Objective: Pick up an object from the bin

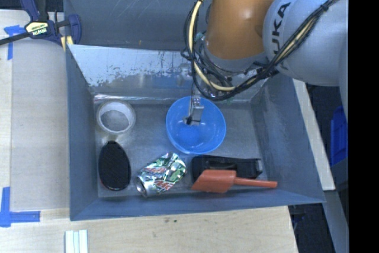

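Note:
My gripper (193, 114) reaches down from under the orange cover into a blue bowl (196, 128) in the middle of the bin. Its fingertips sit inside the bowl, near its centre; how far apart they stand cannot be made out. Just in front of the bowl lies a black flat object (228, 165) with an orange scoop (226, 181) resting over it, handle pointing right. To their left is a crumpled green and white can (161, 173).
A clear tape roll (115, 117) lies at the bin's left, with a black oval brush-like thing (113, 166) in front of it. The arm and its cables hang over the back right of the bin.

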`<action>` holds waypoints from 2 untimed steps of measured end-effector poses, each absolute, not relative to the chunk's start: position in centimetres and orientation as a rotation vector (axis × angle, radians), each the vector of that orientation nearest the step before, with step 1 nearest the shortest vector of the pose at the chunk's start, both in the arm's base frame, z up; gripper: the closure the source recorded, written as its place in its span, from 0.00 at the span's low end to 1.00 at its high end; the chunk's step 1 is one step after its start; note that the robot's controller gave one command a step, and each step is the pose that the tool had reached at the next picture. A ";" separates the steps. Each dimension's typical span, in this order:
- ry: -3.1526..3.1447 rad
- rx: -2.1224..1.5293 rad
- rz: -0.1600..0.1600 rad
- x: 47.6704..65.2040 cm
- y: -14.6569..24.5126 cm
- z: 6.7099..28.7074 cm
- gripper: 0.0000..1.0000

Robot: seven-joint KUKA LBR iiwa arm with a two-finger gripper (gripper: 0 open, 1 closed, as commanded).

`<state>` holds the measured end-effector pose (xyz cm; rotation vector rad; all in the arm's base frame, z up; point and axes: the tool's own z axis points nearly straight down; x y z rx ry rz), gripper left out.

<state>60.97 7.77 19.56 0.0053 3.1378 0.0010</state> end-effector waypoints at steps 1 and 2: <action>3.138 0.005 0.001 61.0 7.8 19.6 0.00; 3.139 -0.035 0.001 60.5 7.5 19.7 0.00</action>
